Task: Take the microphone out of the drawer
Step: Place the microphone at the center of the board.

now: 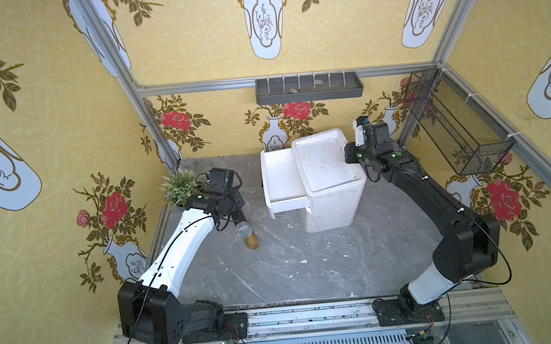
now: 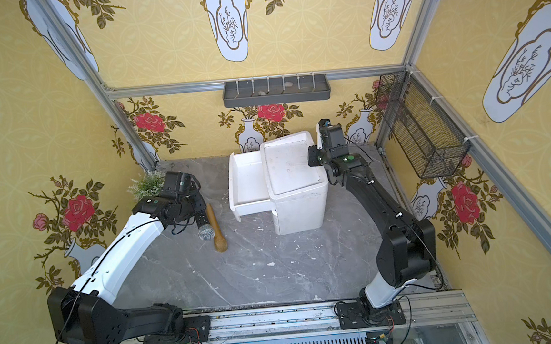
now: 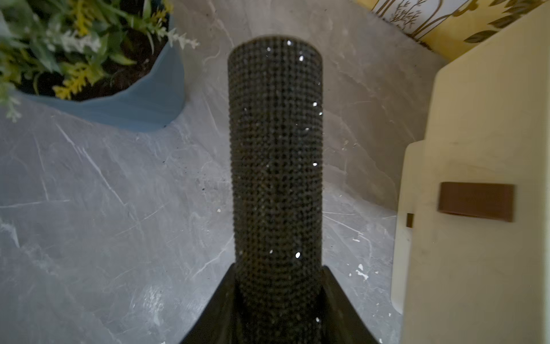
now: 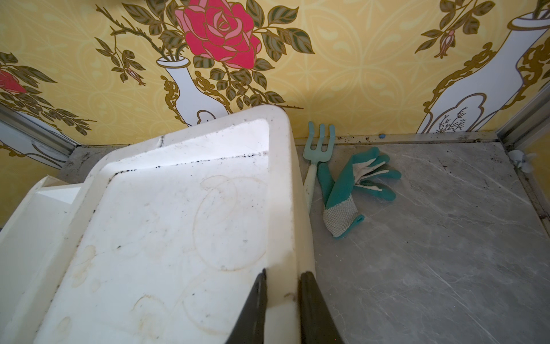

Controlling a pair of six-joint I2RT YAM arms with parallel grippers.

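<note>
Bench with the white cabinet (image 1: 331, 188) as landmark. My left gripper (image 3: 278, 300) pinches the microphone (image 3: 275, 155) by its black studded handle. The microphone is out of the drawer (image 1: 281, 182), well off the cabinet's drawer side, with its silver mesh head just beside a brown wooden stick (image 2: 215, 226) that lies on the table (image 1: 276, 280). I cannot tell whether the head touches the table. The drawer stands pulled out. My right gripper (image 4: 285, 275) is clamped on the cabinet's top rim, one finger on each side. A potted plant (image 1: 179, 187) stands beyond the microphone. A garden fork (image 4: 316, 149) and a glove (image 4: 342, 190) lie just beside the cabinet's opposite side.
</note>
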